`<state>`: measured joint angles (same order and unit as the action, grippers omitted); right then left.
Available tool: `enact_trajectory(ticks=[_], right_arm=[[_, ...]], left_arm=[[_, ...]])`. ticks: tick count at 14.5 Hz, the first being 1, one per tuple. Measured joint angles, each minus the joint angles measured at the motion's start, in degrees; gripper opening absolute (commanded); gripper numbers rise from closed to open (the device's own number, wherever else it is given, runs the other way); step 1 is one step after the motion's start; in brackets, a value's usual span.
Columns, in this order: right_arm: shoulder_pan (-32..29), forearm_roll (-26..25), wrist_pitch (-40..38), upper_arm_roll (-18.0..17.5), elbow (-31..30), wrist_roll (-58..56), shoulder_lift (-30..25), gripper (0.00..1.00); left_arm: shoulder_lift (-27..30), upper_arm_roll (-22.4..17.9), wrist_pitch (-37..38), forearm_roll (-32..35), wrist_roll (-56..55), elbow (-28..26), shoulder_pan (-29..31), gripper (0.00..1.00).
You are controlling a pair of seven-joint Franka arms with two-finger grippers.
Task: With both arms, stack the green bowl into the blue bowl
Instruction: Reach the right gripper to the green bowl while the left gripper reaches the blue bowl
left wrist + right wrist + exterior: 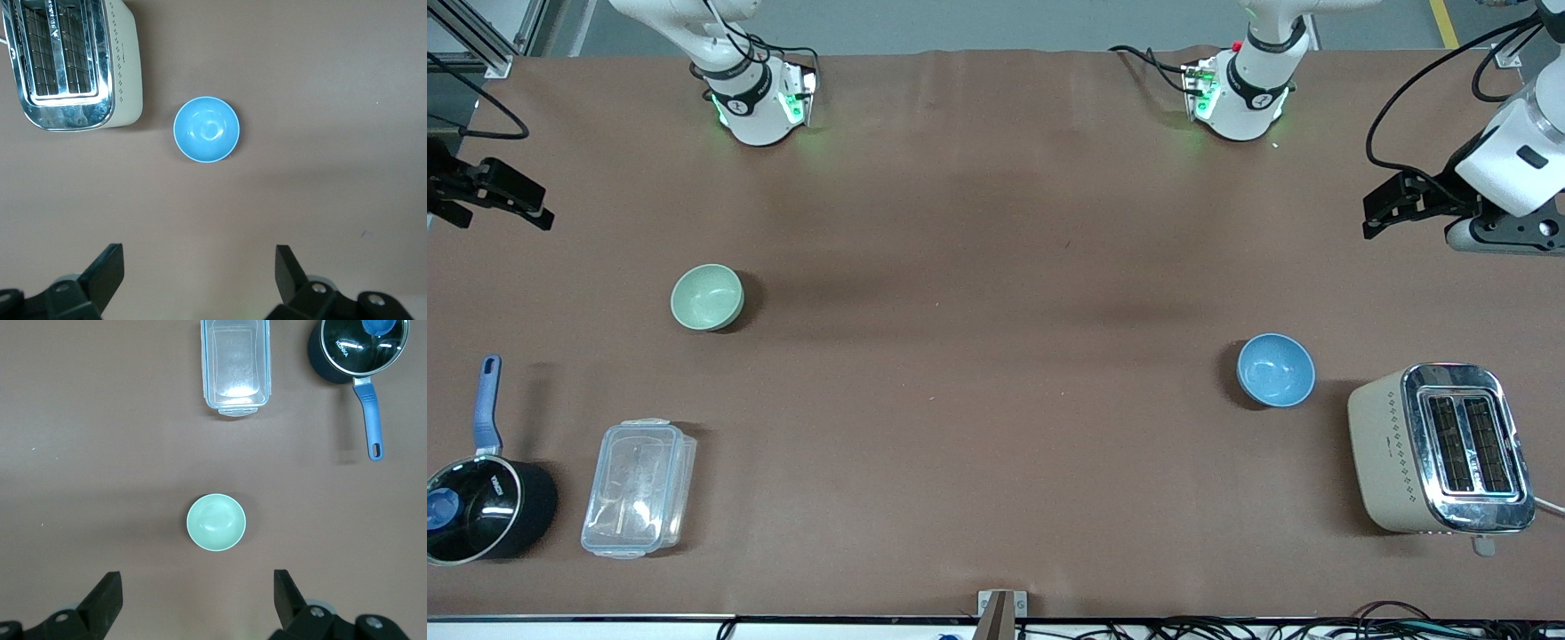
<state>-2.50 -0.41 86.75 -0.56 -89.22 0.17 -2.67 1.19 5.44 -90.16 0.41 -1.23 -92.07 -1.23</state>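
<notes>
Waiting high at the counter's [996, 222] two ends, both arms hang idle and nothing is in hand yet. At the right arm's end, the right pincer [494, 191] hovers over the counter edge, its fingers [103, 600] spread wide apart and empty. The green bowl [707, 297] sits upright on the bare counter just below in its wrist view, so the job, as I read it, is a straight drop: centre over the rim, put one finger inside and one outside the wall, and pinch the rim rather than try to span the whole bowl.

Nearer the front camera on that same end, a black saucepan [485, 511] with a blue handle and a clear lidded container [639, 489] lie beside each other, well apart from the green bowl and out of the way.

Across the middle, open counter gives a free carrying lane.

Toward the left arm's end, the blue bowl [1276, 370] stands mouth up, empty, ready to receive. Just beside it is a cream toaster [1440, 449], the one thing to steer clear of on the set-down. The left pincer [1400, 203] hangs over that end, fingers [107, 273] also wide apart, well placed to steady the blue bowl.
</notes>
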Motion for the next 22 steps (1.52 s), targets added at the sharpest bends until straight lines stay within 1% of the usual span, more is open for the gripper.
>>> enact_trajectory(ticks=[5,7,10,12,14,16,18,20,22], right_arm=[[0.0,0.0,0.0,0.0,0.0,0.0,0.0,1.00],[0.0,0.0,0.0,0.0,0.0,0.0,0.0,1.00],[-0.1,0.0,0.1,0.0,0.0,-0.2,0.0,1.00],[-1.4,0.3,0.3,0.1,-0.3,-2.2,0.0,1.00],[-4.7,3.8,0.4,0.2,-1.6,-6.5,0.3,1.00],[-8.3,6.5,2.6,0.4,-5.5,-10.0,0.8,1.00],[-10.3,6.9,7.3,0.6,-10.7,-11.3,1.3,1.00],[-10.9,7.0,14.8,0.6,-17.2,-12.4,1.8,1.00],[-11.4,7.0,22.7,0.5,-24.5,-14.0,1.9,1.00]], left_arm=[[-0.2,-0.1,0.1,0.1,0.0,0.3,0.1,1.00],[-1.7,-0.4,-0.5,0.1,0.0,0.3,0.2,1.00],[-6.8,-0.5,-7.2,0.3,0.0,-0.8,1.2,1.00],[-10.8,-0.5,-13.2,0.4,0.0,-2.4,1.9,1.00],[-14.0,-0.6,-21.0,0.4,0.0,-5.7,3.0,1.00],[-16.4,-0.6,-28.7,0.4,0.0,-10.1,3.8,1.00],[-18.5,-0.6,-32.2,1.1,0.0,-13.0,3.9,1.00],[-20.3,-0.5,-33.9,2.8,0.0,-14.6,3.8,1.00],[-21.4,-0.6,-37.7,3.8,0.0,-17.2,4.0,1.00]])
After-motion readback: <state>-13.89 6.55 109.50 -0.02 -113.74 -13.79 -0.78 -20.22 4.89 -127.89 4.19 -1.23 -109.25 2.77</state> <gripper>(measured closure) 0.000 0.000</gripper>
